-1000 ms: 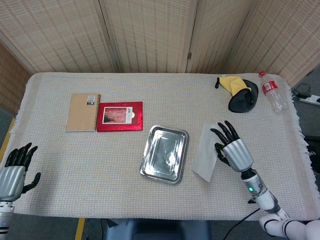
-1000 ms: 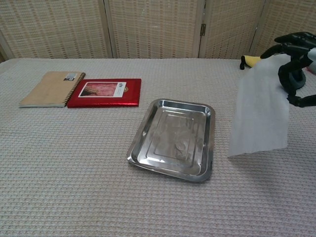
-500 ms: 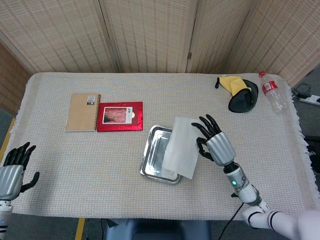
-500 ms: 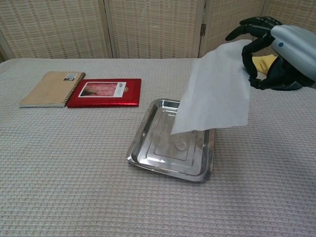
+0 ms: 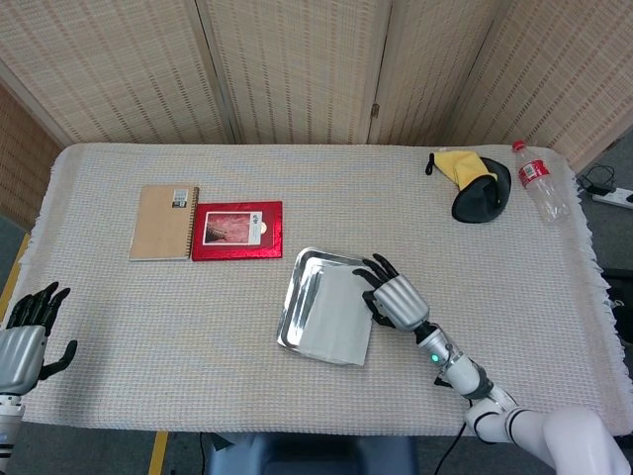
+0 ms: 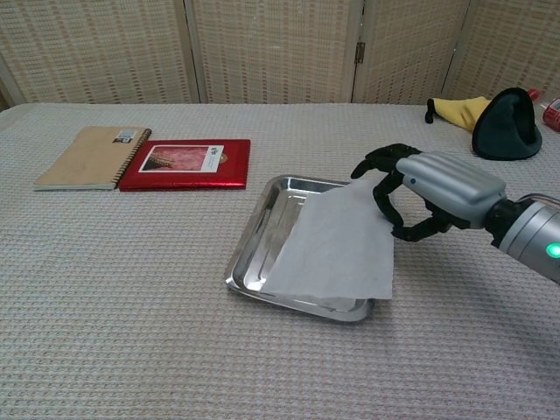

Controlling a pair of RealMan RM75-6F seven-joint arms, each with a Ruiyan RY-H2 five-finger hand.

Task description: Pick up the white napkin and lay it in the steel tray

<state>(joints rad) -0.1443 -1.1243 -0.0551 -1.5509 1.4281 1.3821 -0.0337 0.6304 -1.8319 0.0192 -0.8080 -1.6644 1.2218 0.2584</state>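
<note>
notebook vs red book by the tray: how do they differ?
Colour: the notebook has a plain tan cover; the red book is glossy red with a picture panel.
Binding: the notebook has a spiral along its right edge; the red book shows none.
Position: the notebook lies further left; the red book is nearer the steel tray.
Shared: both lie flat and closed on the table, side by side, with their edges close together.

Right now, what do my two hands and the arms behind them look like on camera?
Both the right hand and the left hand have silver-grey shells on the back with black fingers. The right forearm is silver, carries a lit green indicator light, and ends in a white arm section.
</note>
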